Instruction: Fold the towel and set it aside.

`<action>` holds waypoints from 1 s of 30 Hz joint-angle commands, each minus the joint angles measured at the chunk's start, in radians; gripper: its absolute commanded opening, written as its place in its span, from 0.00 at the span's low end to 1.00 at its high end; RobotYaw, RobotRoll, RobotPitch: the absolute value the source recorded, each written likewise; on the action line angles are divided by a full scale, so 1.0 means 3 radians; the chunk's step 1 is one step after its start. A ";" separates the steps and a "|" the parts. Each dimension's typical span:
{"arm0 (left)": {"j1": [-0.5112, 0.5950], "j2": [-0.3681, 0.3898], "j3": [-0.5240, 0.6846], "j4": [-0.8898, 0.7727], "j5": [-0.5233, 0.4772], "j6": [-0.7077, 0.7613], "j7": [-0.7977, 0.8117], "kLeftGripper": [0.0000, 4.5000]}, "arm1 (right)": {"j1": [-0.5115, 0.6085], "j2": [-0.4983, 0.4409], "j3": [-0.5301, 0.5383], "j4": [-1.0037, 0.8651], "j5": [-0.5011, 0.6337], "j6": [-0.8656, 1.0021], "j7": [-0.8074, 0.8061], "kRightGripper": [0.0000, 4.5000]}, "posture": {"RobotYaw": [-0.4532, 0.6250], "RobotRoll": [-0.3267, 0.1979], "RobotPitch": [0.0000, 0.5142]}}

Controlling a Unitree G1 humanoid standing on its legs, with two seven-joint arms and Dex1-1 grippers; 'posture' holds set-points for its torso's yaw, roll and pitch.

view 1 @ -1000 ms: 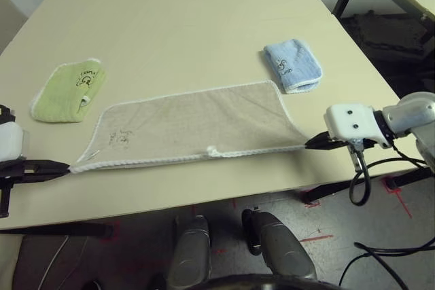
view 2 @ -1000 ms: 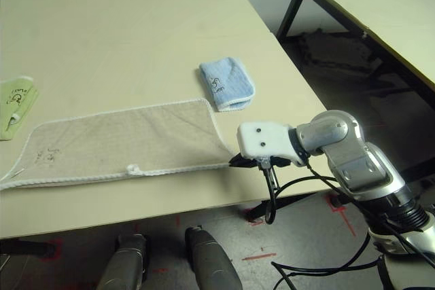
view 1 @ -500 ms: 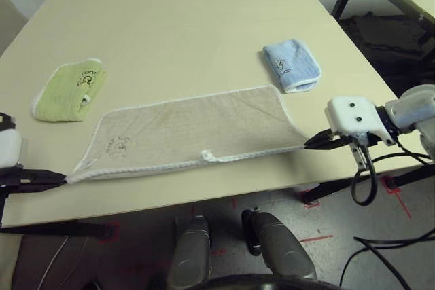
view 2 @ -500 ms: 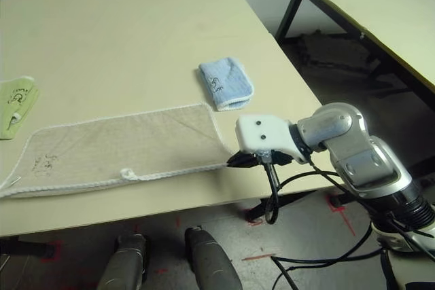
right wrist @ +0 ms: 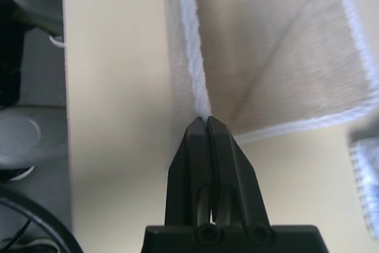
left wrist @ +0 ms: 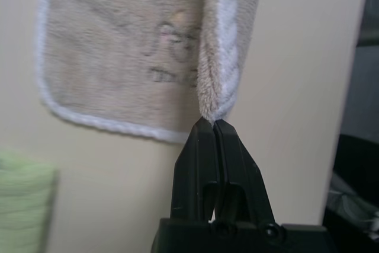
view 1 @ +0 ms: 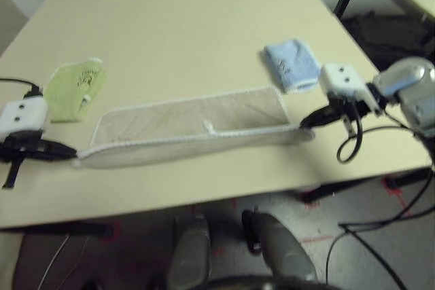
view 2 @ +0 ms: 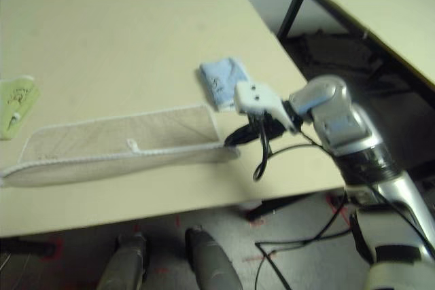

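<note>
Both tools (left wrist: 214,121) (right wrist: 204,119) | shut on towel's (view 1: 190,117) near edge, towel between

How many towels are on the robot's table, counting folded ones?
3: the green towel at the robot's left, the blue towel at its right, the beige towel between and nearer, edge raised by both grippers.

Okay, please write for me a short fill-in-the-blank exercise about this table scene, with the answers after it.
1. The small folded towel near the robot's left gripper is light ____.
2. The small folded towel near the robot's right gripper is light ____.
3. Both grippers pinch the large beige terry towel by its ____ coloured edging.

Missing words: green; blue; white.
</note>
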 commanded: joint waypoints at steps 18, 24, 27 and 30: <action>-0.1195 -0.0387 -0.0297 0.1496 0.0760 -0.0431 -0.0018 0.01 | -0.1204 0.0896 -0.0024 0.2565 -0.0775 -0.1620 -0.0768 0.00 | 0.39 0.62 0.40; -0.1328 -0.0500 -0.0185 0.1625 0.1080 -0.0585 0.0205 0.01 | -0.1295 0.0978 -0.0041 0.2848 -0.0917 -0.1803 -0.1035 0.00 | 0.40 0.62 0.40; -0.1433 -0.0588 -0.0169 0.1681 0.1246 -0.0654 0.0420 0.01 | -0.1321 0.1032 -0.0087 0.2954 -0.0950 -0.1822 -0.1156 0.00 | 0.40 0.62 0.40; -0.1517 -0.0654 -0.0172 0.1724 0.1401 -0.0699 0.0579 0.01 | -0.1325 0.1057 -0.0112 0.3013 -0.0982 -0.1835 -0.1240 0.00 | 0.40 0.62 0.40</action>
